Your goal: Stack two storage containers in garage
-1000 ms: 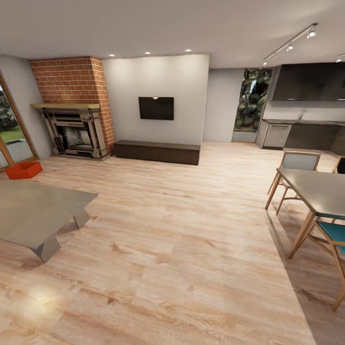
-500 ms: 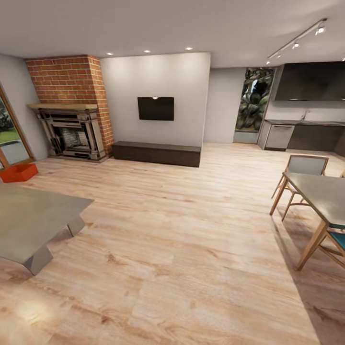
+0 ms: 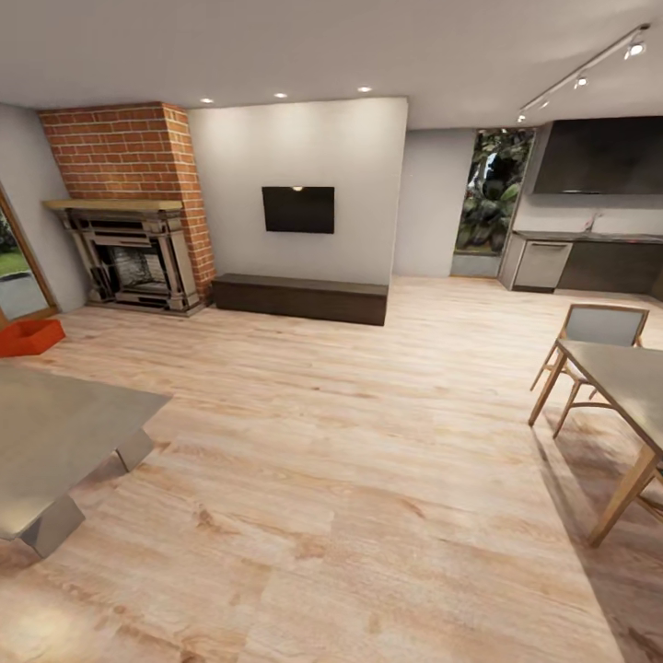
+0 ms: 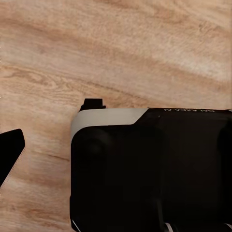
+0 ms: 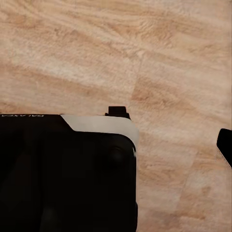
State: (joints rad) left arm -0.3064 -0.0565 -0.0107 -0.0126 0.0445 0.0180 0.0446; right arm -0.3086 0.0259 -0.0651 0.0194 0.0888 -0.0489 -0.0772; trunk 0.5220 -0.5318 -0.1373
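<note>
Still searching: robot is crossing the living room, nothing carried.
One container point(image 3: 29, 337) is lying far ahead-left of both grippers by the fireplace point(image 3: 129, 249); finger openings I cannot tell; next, driving closer.

You have one orange-red storage container point(image 3: 28, 337) in view, resting on the light wood plank floor point(image 3: 368, 479) at the far left of the head view. Count one red brick fireplace point(image 3: 129, 207), one black wall TV point(image 3: 297, 209), and one long dark bench point(image 3: 299, 298) below that TV. You see two grey-topped tables: one low table point(image 3: 55, 433) at left and one wood-legged dining table point(image 3: 622, 382) at right. Two chairs stand at the dining table. Three recessed ceiling lights point(image 3: 282, 95) and four track spotlights point(image 3: 582, 81) are visible.
</note>
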